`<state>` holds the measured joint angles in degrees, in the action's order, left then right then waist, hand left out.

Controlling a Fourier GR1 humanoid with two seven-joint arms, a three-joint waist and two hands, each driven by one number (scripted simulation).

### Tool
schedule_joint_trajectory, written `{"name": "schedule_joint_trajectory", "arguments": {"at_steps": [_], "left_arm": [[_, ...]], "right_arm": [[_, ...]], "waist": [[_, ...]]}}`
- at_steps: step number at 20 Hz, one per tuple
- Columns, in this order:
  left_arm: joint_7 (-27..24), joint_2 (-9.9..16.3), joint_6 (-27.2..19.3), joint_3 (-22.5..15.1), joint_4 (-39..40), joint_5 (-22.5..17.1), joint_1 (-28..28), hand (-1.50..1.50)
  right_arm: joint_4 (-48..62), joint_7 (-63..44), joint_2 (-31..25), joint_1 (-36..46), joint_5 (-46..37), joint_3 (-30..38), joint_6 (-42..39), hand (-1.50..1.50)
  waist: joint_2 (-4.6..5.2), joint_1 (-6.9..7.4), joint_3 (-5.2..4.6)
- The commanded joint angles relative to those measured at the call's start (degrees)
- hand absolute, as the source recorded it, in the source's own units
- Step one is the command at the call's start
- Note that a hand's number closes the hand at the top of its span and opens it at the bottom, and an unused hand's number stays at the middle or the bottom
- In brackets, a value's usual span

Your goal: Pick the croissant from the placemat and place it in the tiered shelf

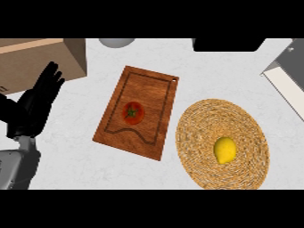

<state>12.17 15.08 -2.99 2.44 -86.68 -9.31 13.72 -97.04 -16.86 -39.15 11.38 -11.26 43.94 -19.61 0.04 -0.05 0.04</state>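
A round woven straw placemat (200, 129) lies at the lower right of the counter. On it sits a yellow lemon-like object (225, 149); no croissant shows. A red tomato (133, 112) rests on a brown wooden cutting board (147, 89) in the middle. My left hand (30, 109) stands at the left edge, fingers straight and pointing up, thumb out, holding nothing, well apart from the board. My right hand is out of view. No tiered shelf is recognisable; a grey and cream slanted structure (299, 84) fills the right edge.
A cardboard box (35, 55) sits at the upper left, just behind my left hand. A grey round object (117, 42) and a black object (228, 44) touch the top edge. White marbled counter (68, 160) shows between the items.
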Motion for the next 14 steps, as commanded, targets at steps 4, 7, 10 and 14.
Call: {"name": "schedule_joint_trajectory", "arguments": {"at_steps": [4, 7, 10, 14], "left_arm": [[-1.12, -1.88, -0.84, -0.23, -1.20, 2.45, -2.53, 0.00], [3.09, -0.07, 0.85, 1.97, -3.15, 0.36, -0.25, 0.00], [1.82, -0.53, 1.62, 2.03, -2.14, 1.17, -1.12, 0.00], [-1.05, -0.45, 3.35, 2.03, 0.18, 0.79, -1.37, 0.00]], "right_arm": [[15.41, 13.15, -5.01, 0.48, -0.44, 2.53, 0.54, 1.50], [16.93, 15.87, -3.88, -1.02, -1.00, 2.04, 1.45, 1.50], [22.01, 17.04, -6.42, 1.11, -1.34, 1.41, 2.33, 1.50], [32.47, 14.67, -9.79, 6.04, -6.04, 0.97, 8.79, -1.50]], "waist": [[-0.02, 0.18, -0.02], [-0.05, 0.14, -0.02], [-0.03, 0.19, -0.03], [0.21, 0.90, -0.01]]}}
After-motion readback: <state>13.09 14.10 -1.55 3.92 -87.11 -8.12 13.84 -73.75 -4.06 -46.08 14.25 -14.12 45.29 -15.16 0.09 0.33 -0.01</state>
